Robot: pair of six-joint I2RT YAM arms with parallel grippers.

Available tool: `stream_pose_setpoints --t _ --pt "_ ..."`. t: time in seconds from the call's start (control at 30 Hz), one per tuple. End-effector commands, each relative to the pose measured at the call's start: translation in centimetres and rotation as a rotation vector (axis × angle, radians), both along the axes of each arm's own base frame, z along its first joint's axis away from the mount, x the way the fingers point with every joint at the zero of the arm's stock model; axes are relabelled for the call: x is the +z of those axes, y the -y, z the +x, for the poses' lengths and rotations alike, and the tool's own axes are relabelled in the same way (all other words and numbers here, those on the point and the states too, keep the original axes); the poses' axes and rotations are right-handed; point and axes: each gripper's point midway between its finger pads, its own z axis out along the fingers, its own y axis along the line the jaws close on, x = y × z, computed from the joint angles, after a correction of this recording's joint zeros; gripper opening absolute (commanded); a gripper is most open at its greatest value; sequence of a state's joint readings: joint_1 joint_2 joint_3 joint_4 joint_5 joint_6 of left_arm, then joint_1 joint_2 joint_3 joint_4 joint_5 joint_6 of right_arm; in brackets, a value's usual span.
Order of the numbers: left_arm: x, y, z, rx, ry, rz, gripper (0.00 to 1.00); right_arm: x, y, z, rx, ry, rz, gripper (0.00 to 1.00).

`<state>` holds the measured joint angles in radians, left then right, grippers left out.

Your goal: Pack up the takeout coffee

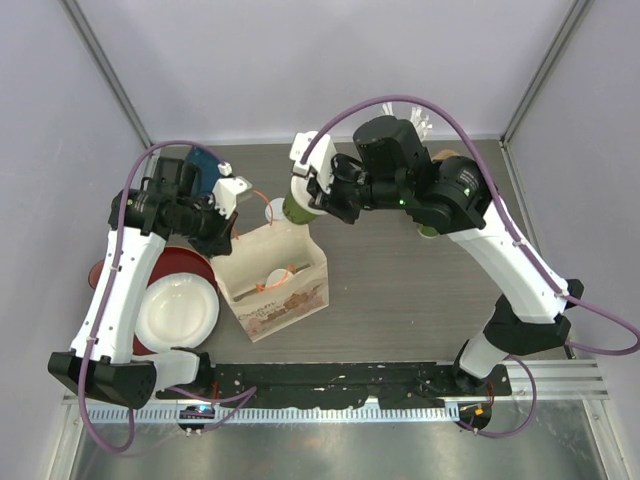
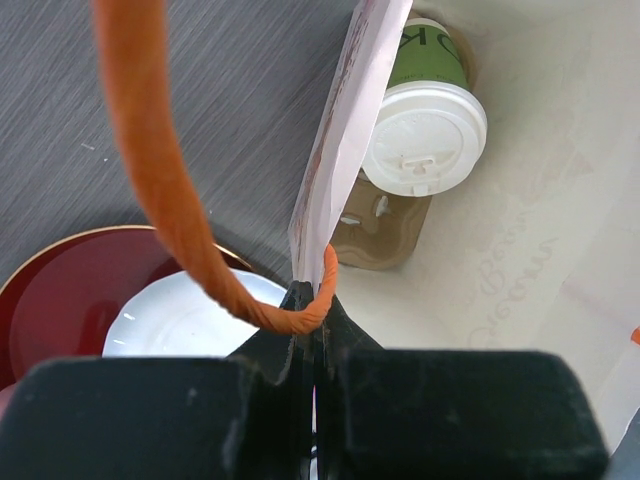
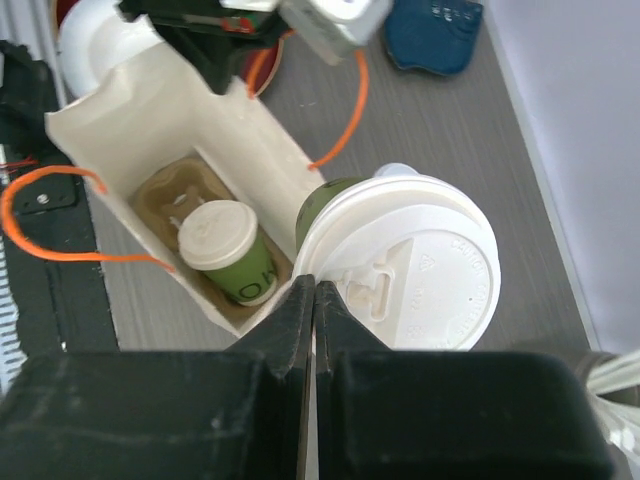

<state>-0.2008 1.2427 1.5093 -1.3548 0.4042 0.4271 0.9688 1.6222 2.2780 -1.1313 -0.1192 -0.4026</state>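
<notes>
top view / paper bag: stands open mid-table between the two arms, printed side toward the bases.
top view / packed cup: its white lid shows down inside the bag.
top view / left gripper: fingers drawn together on the bag's far-left rim.
top view / right gripper: at the bag's far end, closed on the held cup, whose green side shows beneath it.
top view / red plate: left of the bag, with a white dish on it.
top view / blue object: on the table behind the left gripper.

left wrist / left gripper: jaws tight together, pinching the bag's thin wall where the orange handle is fixed; the handle loops up and away.
left wrist / packed cup: upright in a brown carrier on the bag's floor, green body, white lid.
left wrist / red plate: outside the bag, white dish on it.

right wrist / right gripper: fingers almost touching, nipping the rim of the held cup's lid.
right wrist / held cup: off the table by the bag's near end wall; whether it is over the opening or just outside, I cannot tell.
right wrist / packed cup: seated in one end of the carrier, inside the paper bag.
right wrist / blue object: on the table beyond the bag.
</notes>
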Motion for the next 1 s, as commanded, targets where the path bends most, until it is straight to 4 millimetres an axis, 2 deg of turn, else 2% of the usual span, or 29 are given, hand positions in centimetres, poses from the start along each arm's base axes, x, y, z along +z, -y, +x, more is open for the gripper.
stream_pose_setpoints --t 0.0,0.23,0.37,0.4,0.5,0.53,0.6,0.97 --pt "0.0 -0.4 -3.6 -0.017 -0.124 0.01 0.0 1.1 -0.5 -3.0 0.126 0.007 0.014 0.01" --pt "0.2 -0.4 -3.5 -0.018 -0.121 0.014 0.0 2.0 -2.0 -5.7 0.254 0.016 0.048 0.01" --pt "0.3 -0.3 -3.4 -0.019 -0.121 0.009 0.0 0.6 -4.8 -6.5 0.343 0.0 0.026 0.01" --pt "0.4 -0.3 -3.4 -0.019 -0.12 0.007 0.0 -1.0 -6.0 -6.2 0.356 -0.025 -0.007 0.01" --pt "0.4 -0.2 -3.6 -0.023 -0.124 0.004 0.0 -2.0 -7.5 -6.4 0.409 -0.043 -0.024 0.01" --pt "0.4 -0.3 -3.6 -0.025 -0.121 0.006 0.0 -3.1 -8.4 -6.4 0.424 -0.061 -0.042 0.01" --pt "0.3 -0.3 -3.6 -0.026 -0.124 0.006 0.0 -4.0 -9.4 -6.7 0.454 -0.07 -0.055 0.01" --pt "0.5 0.0 -3.6 -0.038 -0.124 -0.008 0.0 -9.3 -11.9 -7.8 0.582 -0.081 -0.184 0.01"
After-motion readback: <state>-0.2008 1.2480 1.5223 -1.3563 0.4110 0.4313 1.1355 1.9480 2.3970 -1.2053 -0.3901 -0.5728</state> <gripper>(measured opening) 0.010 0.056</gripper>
